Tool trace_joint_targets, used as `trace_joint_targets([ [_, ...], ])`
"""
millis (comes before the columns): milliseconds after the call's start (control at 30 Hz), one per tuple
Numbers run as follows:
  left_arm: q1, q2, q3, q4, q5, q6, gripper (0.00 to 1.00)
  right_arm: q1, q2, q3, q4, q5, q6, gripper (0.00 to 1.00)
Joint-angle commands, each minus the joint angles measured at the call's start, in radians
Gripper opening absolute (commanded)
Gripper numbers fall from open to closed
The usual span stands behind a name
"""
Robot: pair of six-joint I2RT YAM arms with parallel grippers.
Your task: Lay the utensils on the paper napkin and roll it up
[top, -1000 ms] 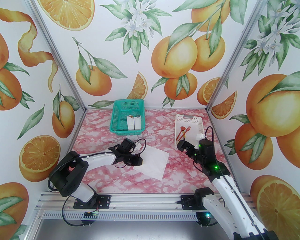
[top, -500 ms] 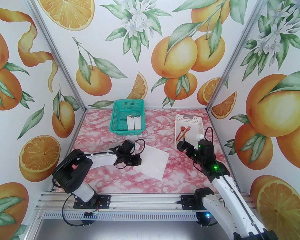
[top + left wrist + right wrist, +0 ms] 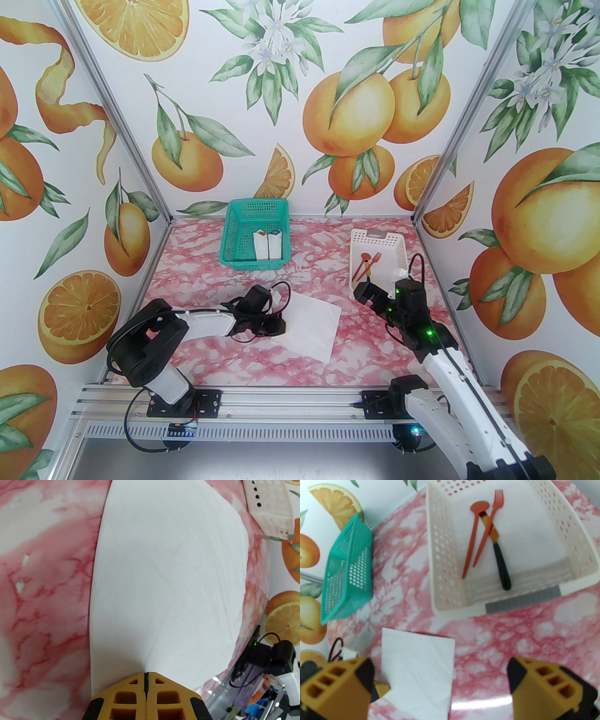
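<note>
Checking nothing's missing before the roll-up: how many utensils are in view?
3, all in the white basket: spoon on the left, fork beside it crossing the knife, which lies rightmost. None looks hidden.

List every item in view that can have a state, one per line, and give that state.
paper napkin, spread out, unrolled, one edge pinched
left claw, shut on the paper napkin
right claw, open, empty
white basket, upright, holding three utensils
spoon, lying in the white basket
fork, lying in it, crossing over the knife
knife, lying in it, under the fork
green basket, upright, holding two wrapped bundles
</note>
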Motion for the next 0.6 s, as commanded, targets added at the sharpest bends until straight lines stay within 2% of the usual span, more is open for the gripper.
trace_joint_targets([
  [0, -0.011, 0.033, 0.0, -0.083, -0.035, 0.054, 0.04, 0.005, 0.008, 0.011, -0.012, 0.021, 0.0, 1.0],
  [233, -0.011, 0.075, 0.083, -0.179, -0.066, 0.192, 0.04, 0.005, 0.019, 0.018, -0.011, 0.032, -0.02, 1.0],
  [467, -0.01, 0.117, 0.164, -0.247, -0.108, 0.273, 0.04, 0.005, 0.079, 0.1, -0.088, 0.085, -0.078, 1.0],
  [567, -0.011, 0.122, 0.189, -0.259, -0.107, 0.293, 0.08, 0.004, 0.112, 0.146, -0.122, 0.111, -0.102, 1.0],
])
